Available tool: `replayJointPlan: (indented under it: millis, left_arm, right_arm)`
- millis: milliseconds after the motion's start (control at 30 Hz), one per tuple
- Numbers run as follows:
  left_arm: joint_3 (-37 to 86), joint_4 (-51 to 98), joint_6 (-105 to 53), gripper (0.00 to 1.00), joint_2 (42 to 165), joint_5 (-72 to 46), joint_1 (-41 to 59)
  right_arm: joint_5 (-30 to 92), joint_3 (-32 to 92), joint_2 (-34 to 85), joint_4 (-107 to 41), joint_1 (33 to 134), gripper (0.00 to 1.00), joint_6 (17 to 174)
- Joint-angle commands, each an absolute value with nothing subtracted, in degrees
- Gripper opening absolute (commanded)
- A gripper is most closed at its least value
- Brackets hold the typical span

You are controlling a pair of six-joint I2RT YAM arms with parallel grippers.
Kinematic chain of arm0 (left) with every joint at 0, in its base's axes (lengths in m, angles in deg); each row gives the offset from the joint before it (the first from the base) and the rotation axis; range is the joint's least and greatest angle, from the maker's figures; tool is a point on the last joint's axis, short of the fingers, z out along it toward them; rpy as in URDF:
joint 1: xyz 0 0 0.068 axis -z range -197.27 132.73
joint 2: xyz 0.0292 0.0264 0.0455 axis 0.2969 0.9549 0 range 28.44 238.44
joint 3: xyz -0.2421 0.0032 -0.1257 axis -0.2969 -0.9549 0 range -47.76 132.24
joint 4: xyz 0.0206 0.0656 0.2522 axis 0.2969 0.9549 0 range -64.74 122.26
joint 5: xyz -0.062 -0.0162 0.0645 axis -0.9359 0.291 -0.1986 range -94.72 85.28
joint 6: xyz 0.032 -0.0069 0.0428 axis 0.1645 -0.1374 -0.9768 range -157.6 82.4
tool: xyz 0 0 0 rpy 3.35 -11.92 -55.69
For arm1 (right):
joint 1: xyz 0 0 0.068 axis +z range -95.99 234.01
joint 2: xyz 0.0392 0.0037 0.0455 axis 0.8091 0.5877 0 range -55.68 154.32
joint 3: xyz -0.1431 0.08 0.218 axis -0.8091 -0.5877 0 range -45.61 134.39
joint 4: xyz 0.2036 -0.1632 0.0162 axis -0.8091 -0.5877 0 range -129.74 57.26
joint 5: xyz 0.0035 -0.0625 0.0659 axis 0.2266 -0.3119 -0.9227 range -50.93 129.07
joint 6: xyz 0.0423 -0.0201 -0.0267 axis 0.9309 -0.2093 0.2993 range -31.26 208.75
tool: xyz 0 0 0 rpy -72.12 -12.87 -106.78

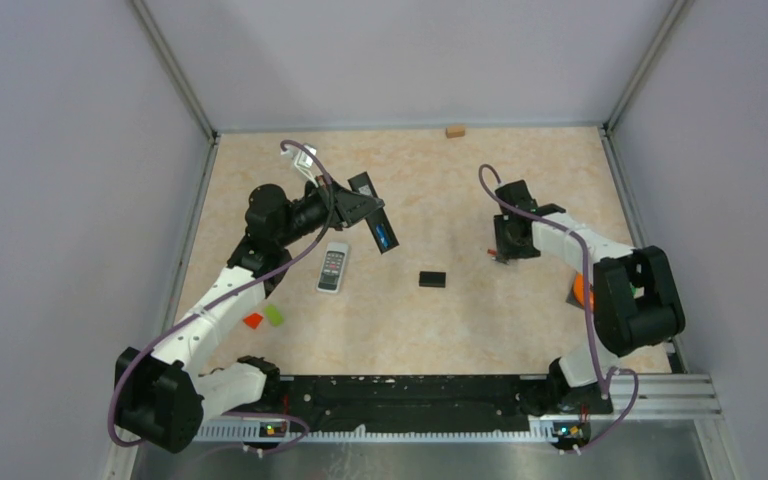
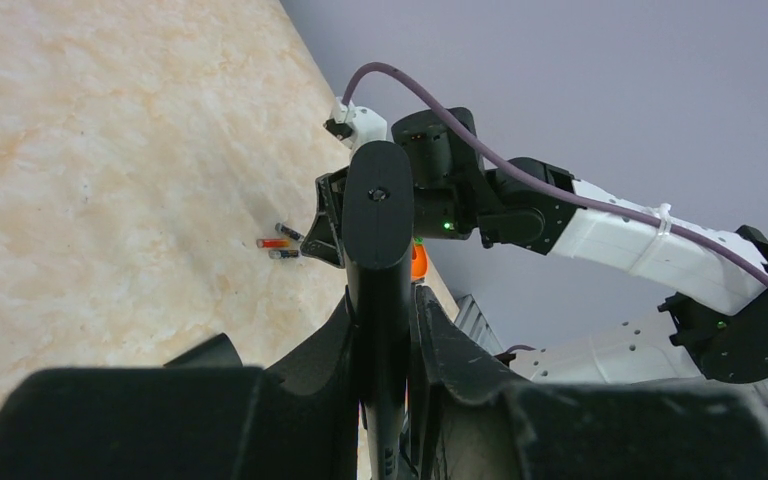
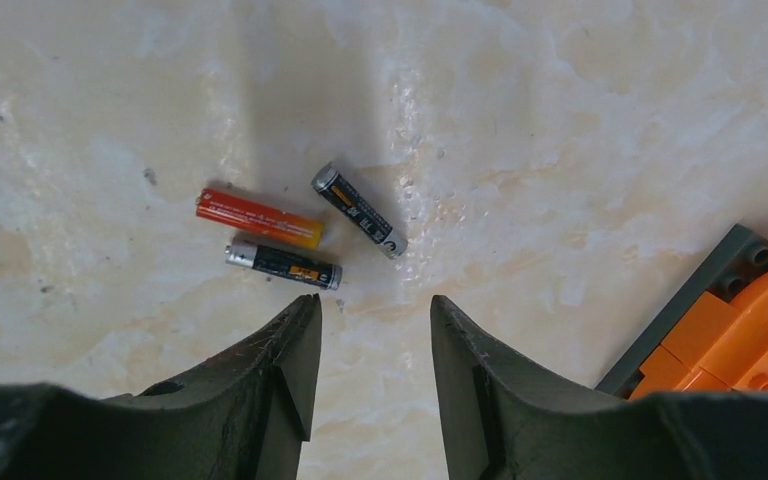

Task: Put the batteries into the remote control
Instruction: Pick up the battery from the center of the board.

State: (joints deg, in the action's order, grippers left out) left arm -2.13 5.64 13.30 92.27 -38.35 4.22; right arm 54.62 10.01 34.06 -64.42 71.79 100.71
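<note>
Fingers of my right gripper (image 3: 372,310) stand apart, empty, just short of three batteries (image 3: 283,263) on the table (image 3: 560,100); two lie side by side, so I could pinch both or roll one off. My left gripper (image 2: 385,335) clamps the remote (image 2: 378,225).

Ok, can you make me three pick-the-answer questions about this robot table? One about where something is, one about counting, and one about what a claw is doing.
1. Where is the white remote?
A. flat on the table
B. in a drawer
C. leaning on the wall

2. How many batteries lie below the right gripper?
A. one
B. three
C. five

3. The left gripper is:
A. open and empty
B. pinching a battery
C. shut on the black remote

Answers:
1 A, it lies flat there, nothing holding it.
2 B, one orange and two dark ones show.
3 C, the remote is clamped in it.
</note>
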Motion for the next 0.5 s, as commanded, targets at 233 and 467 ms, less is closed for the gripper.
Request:
replayJointPlan:
  millis: [233,467]
  left_arm:
    - [-1.62,3.19,12.43,0.0,91.06,-38.6,3.99]
    - [-1.69,3.15,12.48,0.0,91.18,-38.17,3.87]
  right_arm:
    - [57.2,13.48,38.45,-63.15,69.79,0.4,96.62]
    - [57.01,12.58,39.45,-60.01,69.31,0.38,94.3]
